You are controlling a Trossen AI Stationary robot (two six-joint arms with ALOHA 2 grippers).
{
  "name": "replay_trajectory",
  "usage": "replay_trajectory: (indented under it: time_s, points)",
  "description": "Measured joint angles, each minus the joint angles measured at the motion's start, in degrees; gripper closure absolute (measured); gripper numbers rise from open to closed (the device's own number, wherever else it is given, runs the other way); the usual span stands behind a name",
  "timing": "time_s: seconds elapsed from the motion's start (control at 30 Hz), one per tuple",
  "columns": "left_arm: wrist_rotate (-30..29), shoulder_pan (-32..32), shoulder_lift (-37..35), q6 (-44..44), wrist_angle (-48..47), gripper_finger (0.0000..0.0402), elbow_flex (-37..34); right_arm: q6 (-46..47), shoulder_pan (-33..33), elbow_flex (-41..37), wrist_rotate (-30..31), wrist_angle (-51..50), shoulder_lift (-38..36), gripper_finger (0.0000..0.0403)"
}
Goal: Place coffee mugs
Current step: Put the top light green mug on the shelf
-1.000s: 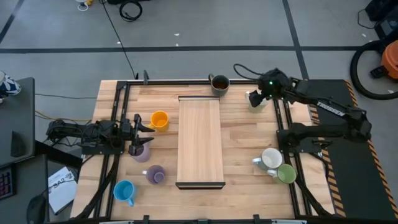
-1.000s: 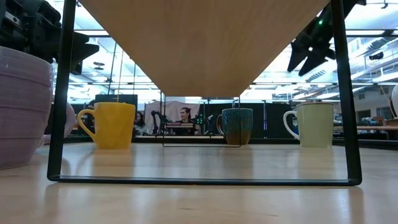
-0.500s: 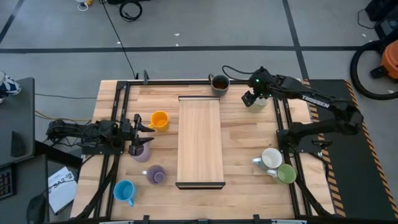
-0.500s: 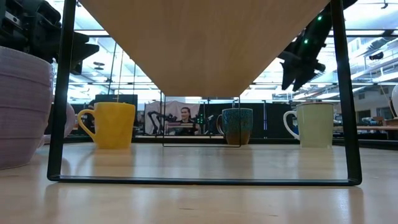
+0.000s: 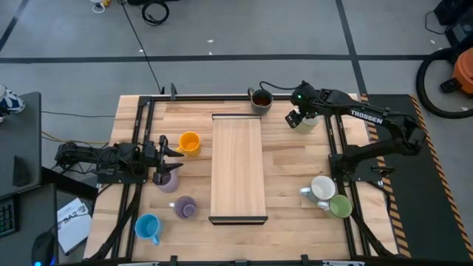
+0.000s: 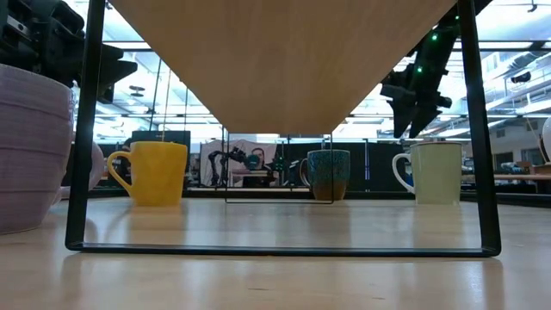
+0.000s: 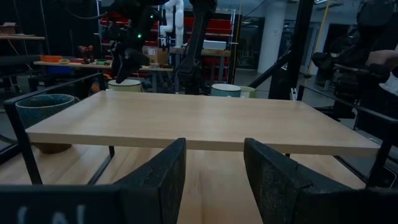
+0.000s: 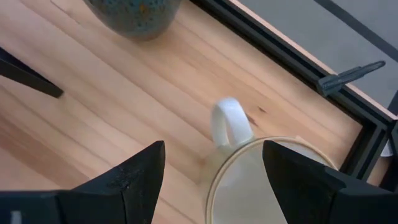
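Hovering over a white mug point(image 5: 305, 122) at the table's far right corner, my right gripper point(image 5: 295, 116) had its fingers spread wide above the rim, touching nothing, with the handle point(image 8: 231, 122) showing between them in the right wrist view. A dark grey mug point(image 5: 260, 99) stood near it by the far edge. Beside the right arm's base sat a second white mug point(image 5: 322, 188) touching a green mug point(image 5: 340, 206). On the left side were an orange mug point(image 5: 189, 142), two lavender mugs point(image 5: 184, 207) and a blue mug point(image 5: 147, 227). My left gripper point(image 5: 168, 159) waited by the orange mug, fingers apart and empty. A raised wooden shelf point(image 5: 239, 166) ran down the table's point(image 5: 292, 162) middle.
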Motion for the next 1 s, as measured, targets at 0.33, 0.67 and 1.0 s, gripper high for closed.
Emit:
replay_trajectory:
  time_s: [0.33,0.67,1.0]
  points:
    - [0.0,0.0,0.0,0.0,0.02,0.0232,0.01,1.53,-0.02,0.0,-0.44,-4.22,2.05,0.0126]
    - [0.0,0.0,0.0,-0.02,0.02,0.0232,0.01,0.57,-0.02,0.0,-1.93,-4.27,7.8,0.0172]
    - [0.0,0.0,-0.01,-0.02,0.02,0.0232,0.0,0.55,-0.07,0.0,-2.83,-4.57,9.86,0.0286]
